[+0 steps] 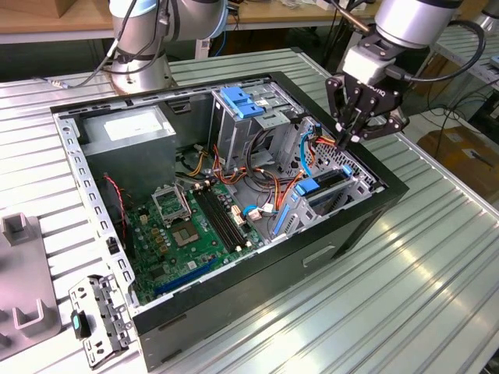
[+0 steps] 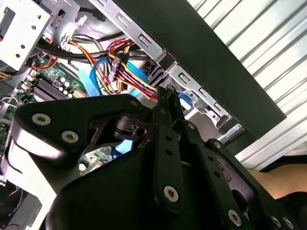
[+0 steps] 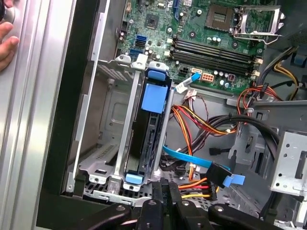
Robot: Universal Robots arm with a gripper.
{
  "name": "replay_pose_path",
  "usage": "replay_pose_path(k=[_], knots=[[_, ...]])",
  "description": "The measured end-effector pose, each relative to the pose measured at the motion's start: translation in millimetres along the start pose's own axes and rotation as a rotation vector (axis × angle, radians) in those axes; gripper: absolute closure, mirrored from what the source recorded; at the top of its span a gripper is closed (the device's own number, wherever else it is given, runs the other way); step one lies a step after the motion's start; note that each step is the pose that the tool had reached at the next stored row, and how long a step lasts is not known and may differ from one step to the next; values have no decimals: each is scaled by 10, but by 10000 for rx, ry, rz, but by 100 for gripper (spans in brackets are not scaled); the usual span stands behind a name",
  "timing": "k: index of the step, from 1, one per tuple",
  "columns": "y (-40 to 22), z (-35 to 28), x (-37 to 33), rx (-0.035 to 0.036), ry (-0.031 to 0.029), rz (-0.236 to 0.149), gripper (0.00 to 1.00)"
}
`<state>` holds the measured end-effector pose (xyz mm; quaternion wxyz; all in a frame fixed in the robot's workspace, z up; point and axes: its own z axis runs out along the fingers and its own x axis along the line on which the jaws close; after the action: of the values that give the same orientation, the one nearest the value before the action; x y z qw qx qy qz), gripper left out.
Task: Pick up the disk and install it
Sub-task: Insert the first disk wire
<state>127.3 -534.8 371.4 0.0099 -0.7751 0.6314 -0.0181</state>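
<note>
The disk [image 3: 149, 132] is a dark drive in a bright blue carrier. It stands on edge in the metal bay [image 3: 123, 143] at the case's side wall, with its rounded blue end [image 3: 157, 75] towards the motherboard. In the exterior view the disk [image 1: 318, 187] sits in that bay at the case's right side. My gripper [image 1: 353, 138] hangs above the case's back right corner, behind the bay and apart from the disk. Its black fingers [image 3: 163, 191] are almost closed, most likely with a cable between them. In the second wrist view the gripper [image 2: 165, 93] points down over the orange and red cables.
The open black case [image 1: 374, 210] holds a green motherboard [image 1: 195, 226], a tall grey cage with a blue latch plate [image 1: 240, 101] and a thin light-blue cable [image 3: 184, 158] beside the bay. A person's hand [image 3: 5, 38] rests on the ribbed table outside the case. A metal bracket [image 1: 97, 315] lies front left.
</note>
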Motion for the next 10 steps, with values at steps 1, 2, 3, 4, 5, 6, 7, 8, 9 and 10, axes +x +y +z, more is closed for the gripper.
replay_pose_path(k=[1, 2, 3, 4, 5, 6, 7, 8, 9, 10], knots=[[0, 3, -1, -8, 34, 52, 83], [0, 4, -1, -9, 42, 132, 83], [1, 5, -1, -13, 49, 295, 83], [1, 9, -1, -14, 53, 401, 83], [9, 14, -2, -16, 57, 490, 83], [23, 23, -5, -17, 58, 552, 83], [29, 27, -7, -18, 59, 611, 83], [32, 31, -7, -20, 62, 700, 83], [32, 33, -8, -21, 68, 804, 83], [32, 36, -8, -24, 74, 935, 83]])
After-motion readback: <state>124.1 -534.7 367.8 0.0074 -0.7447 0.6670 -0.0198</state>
